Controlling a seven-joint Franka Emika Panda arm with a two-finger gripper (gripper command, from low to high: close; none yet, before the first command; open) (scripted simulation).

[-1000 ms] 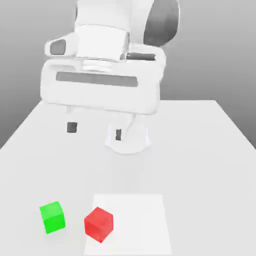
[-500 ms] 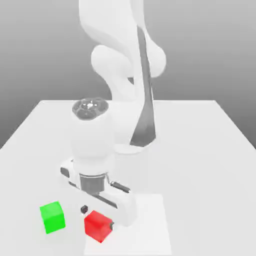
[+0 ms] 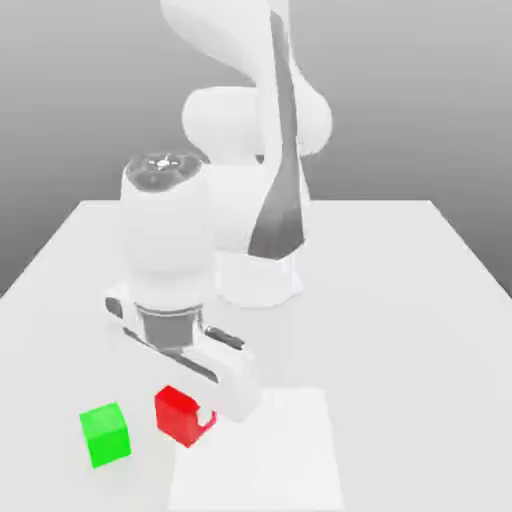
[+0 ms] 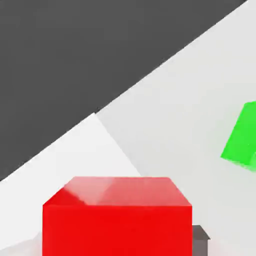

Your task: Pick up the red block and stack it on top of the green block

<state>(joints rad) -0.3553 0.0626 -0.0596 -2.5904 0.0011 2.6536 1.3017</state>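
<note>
1. When you count the things on the table (image 3: 420, 300), you find two blocks: one red block (image 3: 178, 415) and one green block (image 3: 105, 435). You also find one paler square patch (image 3: 290, 450) on the table surface, and one white robot arm (image 3: 250, 150).
2. You see the red block held in the hand (image 3: 190, 418), which is closed on it. A finger (image 3: 207, 419) presses its side toward the exterior view's right, and in the hand view a dark finger pad (image 4: 200, 239) sits against the side of the block.
3. In the exterior view the red block is near the left edge of the paler patch, and whether it touches the table you cannot tell from these views.
4. The green block rests on the table, just beside the red block, on the exterior view's left and a little nearer to the camera. The two blocks are apart and do not touch.
5. Both blocks are cubes, so you have no long axis to read. The red block is turned so that one vertical edge faces the exterior camera. The green block shows mostly one flat face, only slightly turned.
</note>
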